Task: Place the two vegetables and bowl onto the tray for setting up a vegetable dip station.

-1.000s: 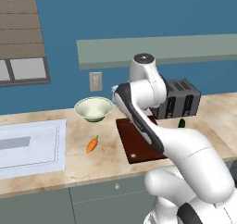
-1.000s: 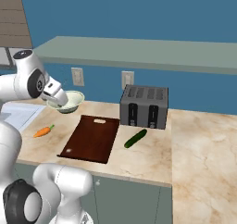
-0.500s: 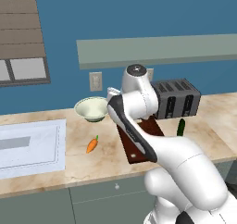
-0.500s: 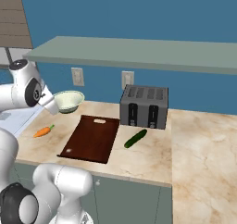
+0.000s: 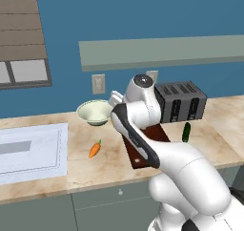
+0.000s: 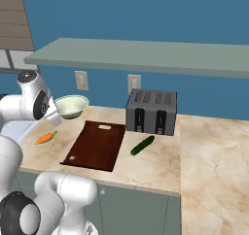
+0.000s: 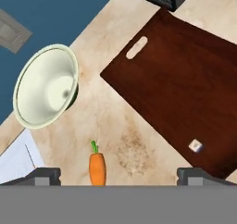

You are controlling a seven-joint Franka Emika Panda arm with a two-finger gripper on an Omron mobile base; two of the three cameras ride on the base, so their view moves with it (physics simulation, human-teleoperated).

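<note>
Left base view: carrot lies on the surface between the white sink area and the tray; bowl behind it near the wall; cucumber right of the tray, in front of the toaster; the arm hides much of the tray.

Right base view: tray bare, nothing loaded yet; cucumber just beside its right edge; carrot well left of it; bowl behind, partly hidden by the arm; toaster close behind the cucumber.

Hand view: tool released, tips spread wide, nothing between them; carrot sits between the tips, leafy end pointing away; bowl tipped toward camera, tray to the right.

Handling, my read: carrot is light, stiff, round, so it may roll; pinch across mid-body; cucumber same; bowl is heavier, smooth ceramic and likely fragile; take the rim. Path carrot to tray looks unobstructed; toaster crowds the cucumber approach.
</note>
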